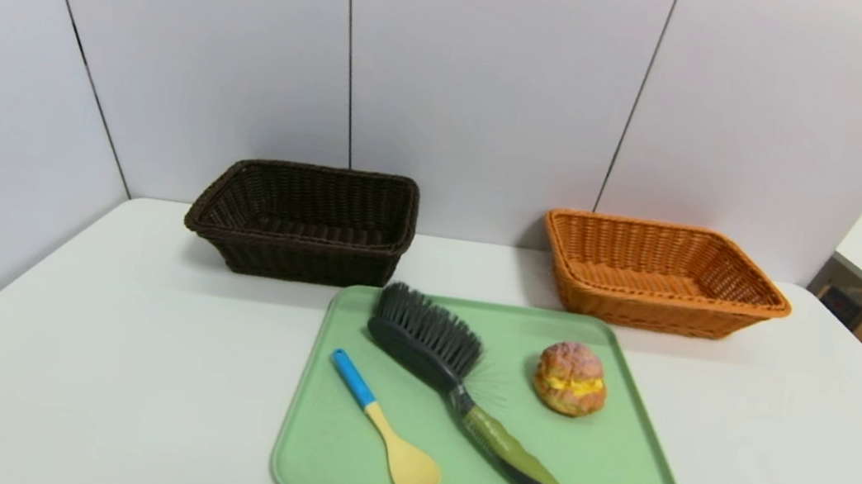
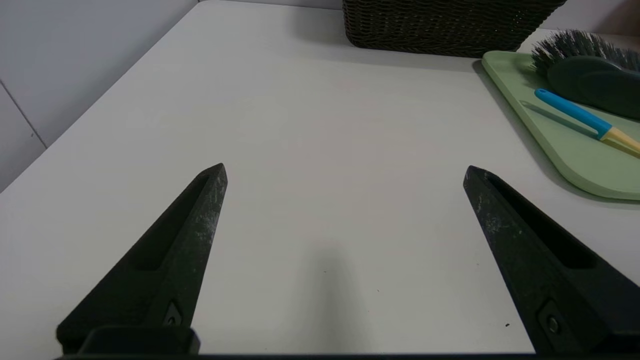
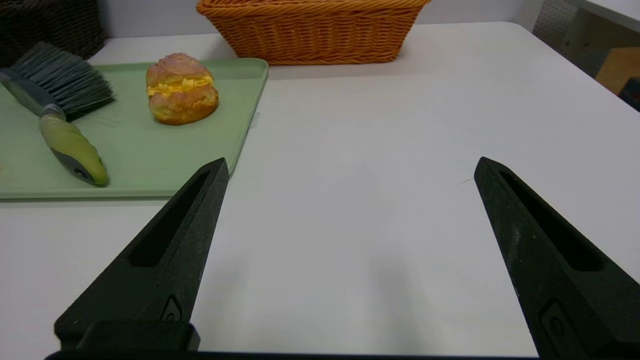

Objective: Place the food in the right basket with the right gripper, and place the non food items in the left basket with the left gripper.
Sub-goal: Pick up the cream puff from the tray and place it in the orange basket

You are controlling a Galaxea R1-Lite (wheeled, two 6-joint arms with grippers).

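Cream-puff bun (image 1: 570,379) sits on my green tray (image 1: 618,467) beside the brush (image 1: 462,388) and spoon (image 1: 386,428). Left pincer (image 2: 345,172) and right pincer (image 3: 350,167) hover spread, empty; I risk squashing it.

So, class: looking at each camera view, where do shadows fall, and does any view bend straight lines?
Head view: the dark basket and orange basket cast soft shadows on the table; wall seams lean outward, a wide-angle effect. Left wrist view: a faint shadow lies between the open left gripper jaws. Right wrist view: similar soft shadows under the open right gripper.
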